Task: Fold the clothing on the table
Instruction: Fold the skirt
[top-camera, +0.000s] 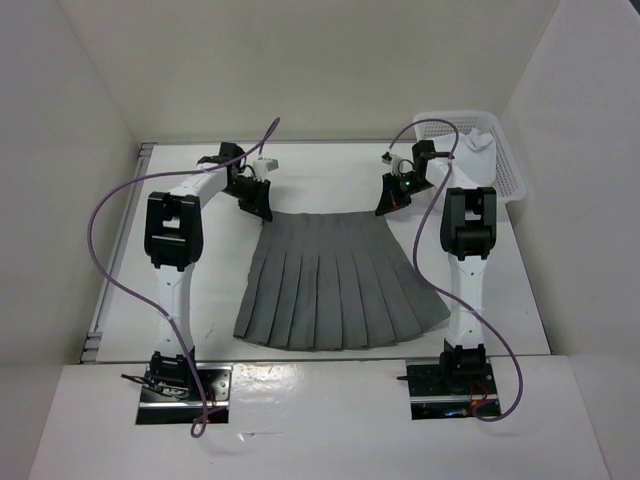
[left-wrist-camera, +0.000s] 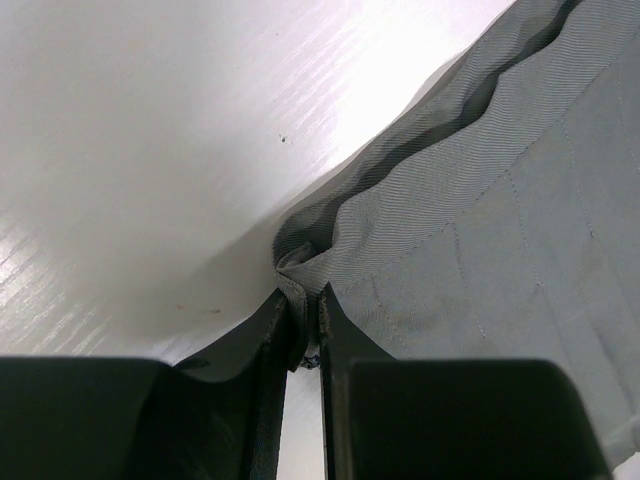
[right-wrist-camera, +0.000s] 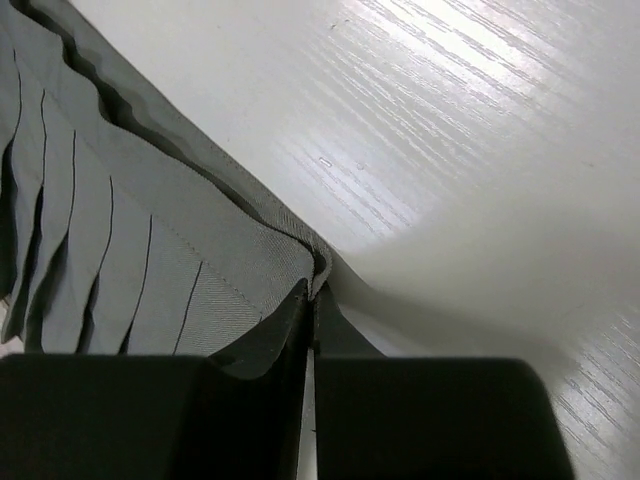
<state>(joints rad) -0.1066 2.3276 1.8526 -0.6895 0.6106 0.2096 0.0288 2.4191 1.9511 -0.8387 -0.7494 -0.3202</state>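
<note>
Though soft, sharply pleated grey skirt (top-camera: 335, 285)

Robotics laboratory test cell. Plain white panels (top-camera: 330, 60) enclose the counter (top-camera: 215, 300). Cabled left arm (top-camera: 175, 280) and right arm (top-camera: 466, 285) are bolted at its edge.

Plain white walls (top-camera: 330, 60) close in on three sides, evenly and brightly lit, with only soft shadows.

The left hand (left-wrist-camera: 303, 325) pinches a corner of the grey skirt (left-wrist-camera: 500, 230) against the white table (left-wrist-camera: 150, 150).
</note>
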